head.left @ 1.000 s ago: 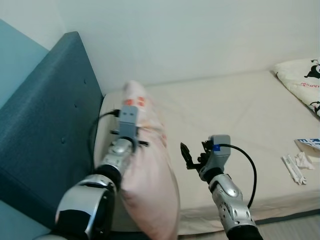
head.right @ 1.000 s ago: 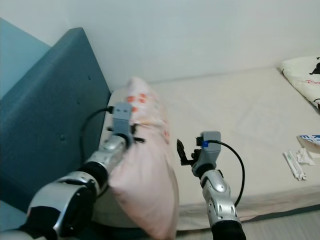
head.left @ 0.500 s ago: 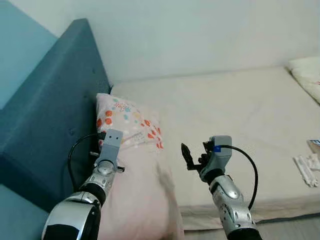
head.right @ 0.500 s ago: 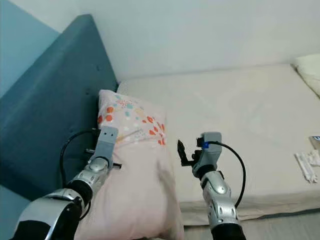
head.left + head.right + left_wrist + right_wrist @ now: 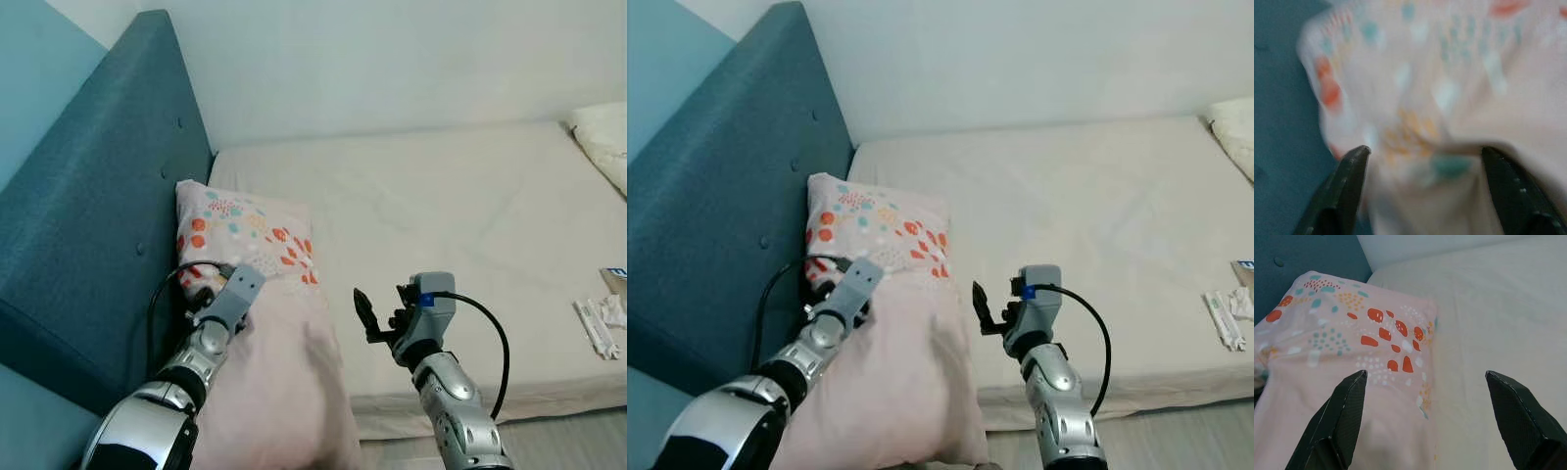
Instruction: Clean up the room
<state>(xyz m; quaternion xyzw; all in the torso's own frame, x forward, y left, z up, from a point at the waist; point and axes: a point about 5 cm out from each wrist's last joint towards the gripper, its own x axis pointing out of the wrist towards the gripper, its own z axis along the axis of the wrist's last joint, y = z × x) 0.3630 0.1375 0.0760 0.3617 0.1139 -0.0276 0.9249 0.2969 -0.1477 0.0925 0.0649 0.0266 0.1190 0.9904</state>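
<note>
At the far left you have the blue padded headboard (image 5: 93, 196), and the patterned pillow (image 5: 265, 333) lies on the bed (image 5: 460, 215) right against it, its printed end toward the wall and its long axis running from the wall toward the near edge of the mattress. Your left gripper (image 5: 1422, 161) sits at the pillow's headboard-side edge; in the left wrist view its fingers (image 5: 1349, 181) are spread wide with a bunched fold of the fabric lying between them, touching or nearly so, though the blur keeps you from telling whether they press on it. To me this reads as the pillow set down at the head of the bed and the left fingers apart from any firm hold. Moving right, your right gripper (image 5: 377, 315) hovers just beside the pillow's other long edge, fingers (image 5: 1342, 421) spread and holding nothing, with the pillow ahead and to one side of them and bare sheet to the other. The left arm is clearly the nearer one for any nudge that squares the pillow to the headboard. Further right, near the mattress edge, small white wrappers (image 5: 596, 325) lie well apart from both grippers, and a second pillow (image 5: 602, 137) rests at the far corner.
</note>
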